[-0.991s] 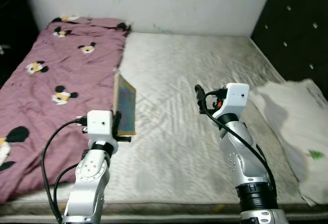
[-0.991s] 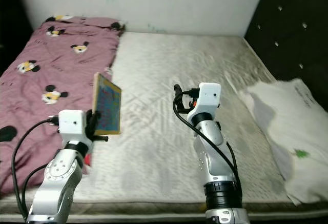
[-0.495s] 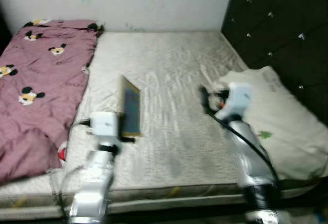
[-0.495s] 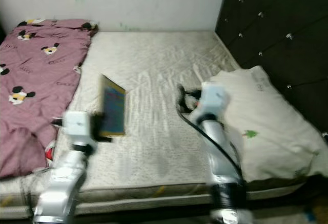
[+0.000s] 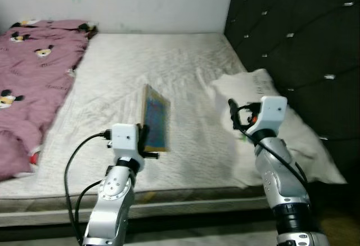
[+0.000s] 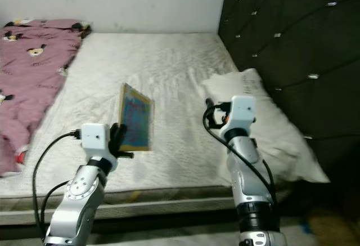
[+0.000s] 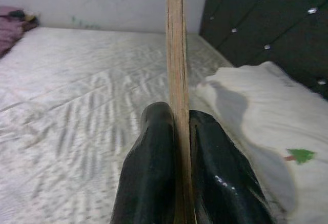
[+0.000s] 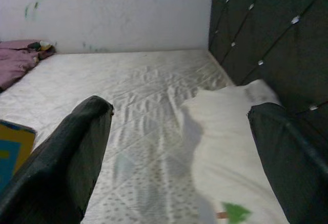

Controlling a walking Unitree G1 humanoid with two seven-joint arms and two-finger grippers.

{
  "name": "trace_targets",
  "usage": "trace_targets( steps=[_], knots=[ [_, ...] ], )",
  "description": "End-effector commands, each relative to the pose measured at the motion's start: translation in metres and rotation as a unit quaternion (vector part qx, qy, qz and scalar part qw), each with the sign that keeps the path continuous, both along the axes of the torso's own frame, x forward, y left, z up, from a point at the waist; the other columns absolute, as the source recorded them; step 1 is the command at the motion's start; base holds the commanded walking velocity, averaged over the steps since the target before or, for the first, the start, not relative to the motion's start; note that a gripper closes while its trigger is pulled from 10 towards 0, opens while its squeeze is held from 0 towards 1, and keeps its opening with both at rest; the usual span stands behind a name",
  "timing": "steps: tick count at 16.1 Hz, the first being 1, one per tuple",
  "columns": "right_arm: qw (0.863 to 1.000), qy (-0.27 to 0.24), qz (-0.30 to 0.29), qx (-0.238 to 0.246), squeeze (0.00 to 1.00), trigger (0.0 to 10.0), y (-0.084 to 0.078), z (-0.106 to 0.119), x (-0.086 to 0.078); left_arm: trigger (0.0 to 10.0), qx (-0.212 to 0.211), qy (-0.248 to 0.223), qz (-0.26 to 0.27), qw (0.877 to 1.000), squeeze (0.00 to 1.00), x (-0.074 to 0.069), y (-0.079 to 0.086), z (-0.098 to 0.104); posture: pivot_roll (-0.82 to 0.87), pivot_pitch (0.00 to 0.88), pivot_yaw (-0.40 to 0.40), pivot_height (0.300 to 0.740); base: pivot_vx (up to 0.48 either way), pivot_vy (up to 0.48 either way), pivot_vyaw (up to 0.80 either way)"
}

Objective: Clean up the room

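While hovering over the mattress, left gripper pinching book upright, right gripper gaping wide, holding nothing, near pillow.

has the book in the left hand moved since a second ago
Only along with the hand. The camera has swung right, toward the pillow. The book sits upright in the left hand, same as before, just above its wrist block.

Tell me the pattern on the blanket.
Mauve blanket with cartoon mouse heads, clearest in the left eye view.
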State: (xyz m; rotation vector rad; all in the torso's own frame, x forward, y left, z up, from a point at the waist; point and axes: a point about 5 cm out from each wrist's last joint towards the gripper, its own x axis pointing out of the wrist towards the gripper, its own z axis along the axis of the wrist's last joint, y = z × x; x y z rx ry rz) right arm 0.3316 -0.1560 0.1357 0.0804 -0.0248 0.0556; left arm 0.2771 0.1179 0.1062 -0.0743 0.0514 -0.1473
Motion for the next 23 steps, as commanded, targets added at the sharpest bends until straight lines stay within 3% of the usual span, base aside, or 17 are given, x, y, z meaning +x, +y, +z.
trace_targets(
  steps=[1, 9, 19, 23],
  knots=[
    [1.000, -0.006, 0.012, 0.003, 0.00, 10.0, 0.0087, 0.0037, 0.0016, 10.0, 0.005, -0.026, 0.017, 0.999, 0.00, 0.0026, 0.0100, 0.0104, 0.02, 0.000, -0.026, 0.740, 0.000, 0.000, 0.00],
    [1.000, -0.013, 0.018, -0.004, 0.00, 10.0, 0.0105, 0.0064, 0.0025, 10.0, -0.010, -0.056, -0.012, 0.998, 0.00, 0.0004, 0.0082, 0.0171, 0.02, 0.000, -0.028, 0.740, 0.000, 0.000, 0.00],
    [1.000, -0.015, 0.010, -0.009, 0.00, 10.0, 0.0077, 0.0069, 0.0038, 10.0, -0.013, -0.057, -0.025, 0.998, 0.00, 0.0009, 0.0053, 0.0171, 0.02, 0.000, -0.027, 0.740, 0.304, 0.000, 0.00],
    [1.000, -0.016, 0.009, -0.010, 0.00, 10.0, 0.0073, 0.0072, 0.0043, 10.0, -0.018, -0.048, -0.012, 0.999, 0.00, 0.0013, 0.0044, 0.0146, 0.02, 0.000, -0.028, 0.740, 0.000, 0.000, 0.00]
  ],
)
